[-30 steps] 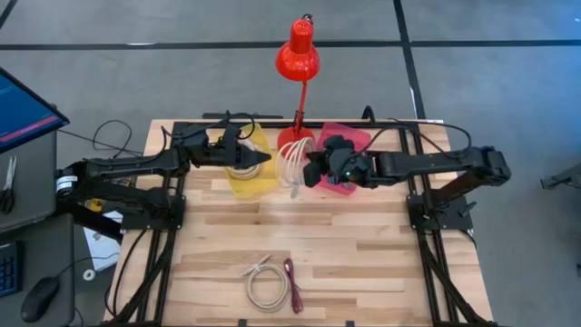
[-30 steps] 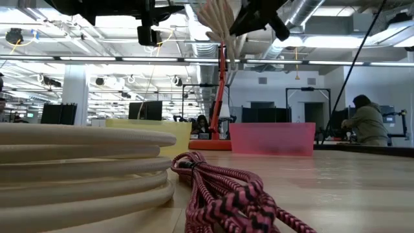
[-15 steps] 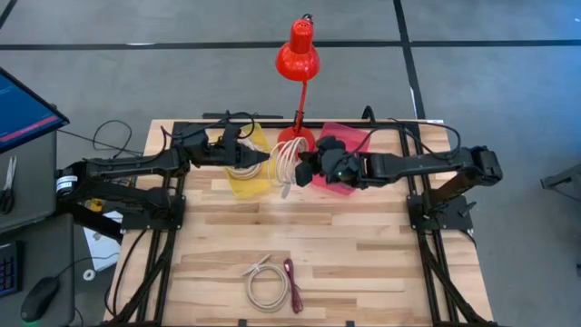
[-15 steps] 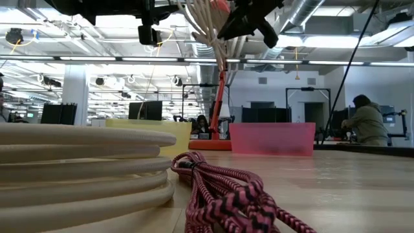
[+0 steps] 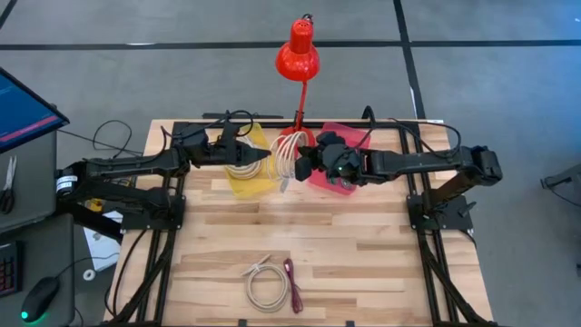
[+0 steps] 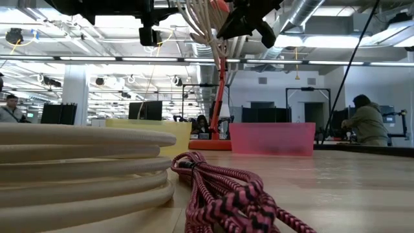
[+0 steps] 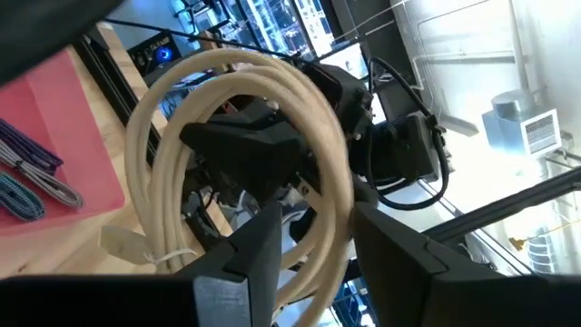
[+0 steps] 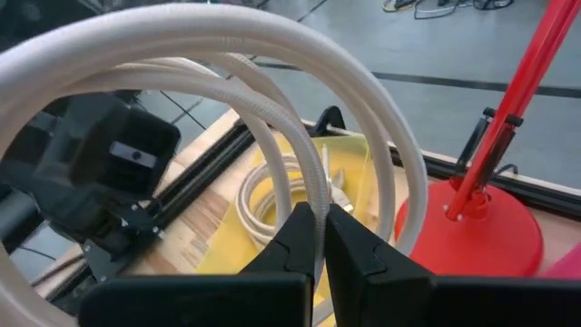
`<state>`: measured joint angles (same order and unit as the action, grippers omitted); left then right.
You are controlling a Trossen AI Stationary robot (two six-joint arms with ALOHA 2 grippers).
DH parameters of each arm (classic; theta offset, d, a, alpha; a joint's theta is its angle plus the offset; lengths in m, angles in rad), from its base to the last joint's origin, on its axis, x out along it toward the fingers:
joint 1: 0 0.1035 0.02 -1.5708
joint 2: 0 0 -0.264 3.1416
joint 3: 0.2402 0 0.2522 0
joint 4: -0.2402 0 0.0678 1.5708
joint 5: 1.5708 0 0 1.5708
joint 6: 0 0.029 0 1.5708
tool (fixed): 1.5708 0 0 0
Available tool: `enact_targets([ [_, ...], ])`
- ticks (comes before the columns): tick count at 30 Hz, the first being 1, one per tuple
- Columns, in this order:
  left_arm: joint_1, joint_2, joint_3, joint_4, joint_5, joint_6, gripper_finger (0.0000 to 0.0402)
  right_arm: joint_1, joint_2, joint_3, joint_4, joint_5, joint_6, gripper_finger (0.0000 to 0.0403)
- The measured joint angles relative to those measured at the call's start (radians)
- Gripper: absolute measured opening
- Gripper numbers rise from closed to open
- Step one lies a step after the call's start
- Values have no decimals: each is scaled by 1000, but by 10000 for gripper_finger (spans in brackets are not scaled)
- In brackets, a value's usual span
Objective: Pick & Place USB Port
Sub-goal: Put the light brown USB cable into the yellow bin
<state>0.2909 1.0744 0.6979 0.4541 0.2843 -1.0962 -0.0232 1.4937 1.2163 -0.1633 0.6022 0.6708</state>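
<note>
The right gripper [image 5: 304,164] hangs above the far middle of the light wooden slatted table [image 5: 363,254], between a translucent yellow plastic bin [image 5: 243,178] and a translucent pink plastic bin [image 5: 338,141], with its dark fingers [image 8: 304,243] pinched tight on a coiled cream-white USB cable [image 5: 289,158]. The coil dangles in the air from that grip, just in front of the round base of a red desk lamp [image 5: 298,53] that stands at the table's far edge. In the right wrist view the cream loops [image 8: 300,109] arch over the fingers, and a second cream cable coil [image 8: 272,202] lies inside the yellow bin below. The left gripper [image 5: 265,157] hovers over the yellow bin, pointing toward the hanging coil; its two fingers [image 7: 259,259] stand partly apart with nothing between them, the held coil [image 7: 245,154] showing just beyond them. In the left wrist view a few folded cables, purple, teal and grey [image 7: 27,177], rest in the pink bin. Near the front edge of the table lie another coiled cream cable [image 5: 263,289] and, just beside it, a bundled red-and-black braided cable [image 5: 292,283], well apart from both grippers.
</note>
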Motion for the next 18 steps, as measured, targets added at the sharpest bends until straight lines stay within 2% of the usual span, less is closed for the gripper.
enact_targets([
  [13, 0, 0, 0, 1, -18, 1, 135, -26, 0, 0, 41, 0, 0, 0],
  [18, 0, 0, 0, 2, -30, 50, 135, -26, 0, 0, 41, 0, 0, 0],
])
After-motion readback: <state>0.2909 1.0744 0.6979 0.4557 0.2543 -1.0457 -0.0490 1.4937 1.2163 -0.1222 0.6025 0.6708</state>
